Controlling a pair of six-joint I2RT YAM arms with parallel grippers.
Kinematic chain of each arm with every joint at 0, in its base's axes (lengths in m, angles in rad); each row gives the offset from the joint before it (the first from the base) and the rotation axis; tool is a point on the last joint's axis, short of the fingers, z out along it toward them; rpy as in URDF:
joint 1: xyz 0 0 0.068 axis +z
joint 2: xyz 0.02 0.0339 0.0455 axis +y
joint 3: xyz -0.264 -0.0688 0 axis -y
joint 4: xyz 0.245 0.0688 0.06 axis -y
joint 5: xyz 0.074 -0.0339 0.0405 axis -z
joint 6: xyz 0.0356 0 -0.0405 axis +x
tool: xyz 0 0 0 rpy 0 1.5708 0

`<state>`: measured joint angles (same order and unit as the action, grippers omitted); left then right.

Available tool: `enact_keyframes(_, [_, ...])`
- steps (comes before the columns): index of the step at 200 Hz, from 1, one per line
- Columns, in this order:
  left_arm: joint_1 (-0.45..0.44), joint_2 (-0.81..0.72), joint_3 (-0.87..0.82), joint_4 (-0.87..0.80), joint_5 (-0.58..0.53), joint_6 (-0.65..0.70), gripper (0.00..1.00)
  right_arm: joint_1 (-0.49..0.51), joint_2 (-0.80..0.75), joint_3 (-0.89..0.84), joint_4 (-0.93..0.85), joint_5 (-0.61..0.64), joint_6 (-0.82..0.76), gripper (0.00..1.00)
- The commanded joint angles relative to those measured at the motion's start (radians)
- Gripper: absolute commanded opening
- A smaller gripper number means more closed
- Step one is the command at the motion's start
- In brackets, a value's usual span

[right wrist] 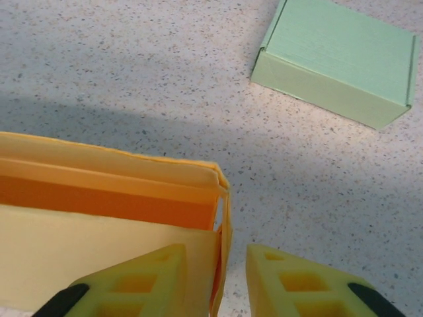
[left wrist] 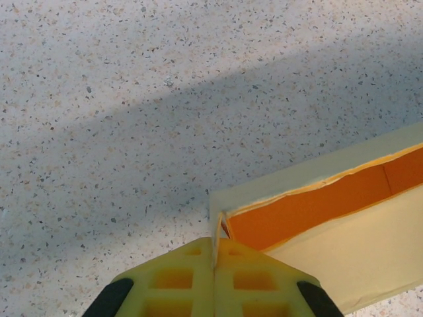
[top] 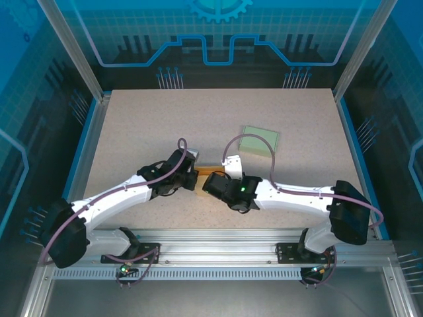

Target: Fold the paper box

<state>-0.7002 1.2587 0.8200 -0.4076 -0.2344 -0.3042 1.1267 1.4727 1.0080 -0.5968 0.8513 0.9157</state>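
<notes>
left gripper (left wrist: 215, 246) is pressed tight on a thin end wall of the paper box (left wrist: 330, 224), bottom centre of its wrist view. right gripper (right wrist: 223, 256) stands spread, straddling the opposite end wall. the box lies lengthwise between both claws, equally near each, low centre from above. speckled table (top: 165, 119) all round, closed green box (top: 259, 140) upper right, well apart.

The open box (top: 210, 170) lies mid-way on the surface (top: 145, 125), between the left hand (left wrist: 214, 264) and the right hand (right wrist: 230, 277); the closed box (top: 259, 140) sits behind it, rightward, well apart.
</notes>
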Motion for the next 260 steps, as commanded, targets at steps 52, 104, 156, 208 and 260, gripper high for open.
enact_keyframes(52, [0.003,0.007,0.042,-0.021,0.045,0.027,0.07,-0.075,-0.047,-0.078,0.112,-0.13,-0.06,0.37])
enact_keyframes(104, [0.003,0.007,0.086,-0.087,0.096,0.003,0.07,-0.095,-0.01,-0.111,0.143,-0.155,-0.049,0.37])
enact_keyframes(156, [0.004,0.007,0.113,-0.119,0.187,-0.048,0.09,-0.094,0.019,-0.123,0.157,-0.162,-0.033,0.37])
enact_keyframes(208, [0.002,0.013,0.081,-0.094,0.216,-0.078,0.09,-0.094,0.015,-0.123,0.155,-0.161,-0.036,0.37])
enact_keyframes(260, [0.004,0.022,0.064,-0.091,0.234,-0.091,0.09,-0.093,0.017,-0.123,0.149,-0.155,-0.028,0.37])
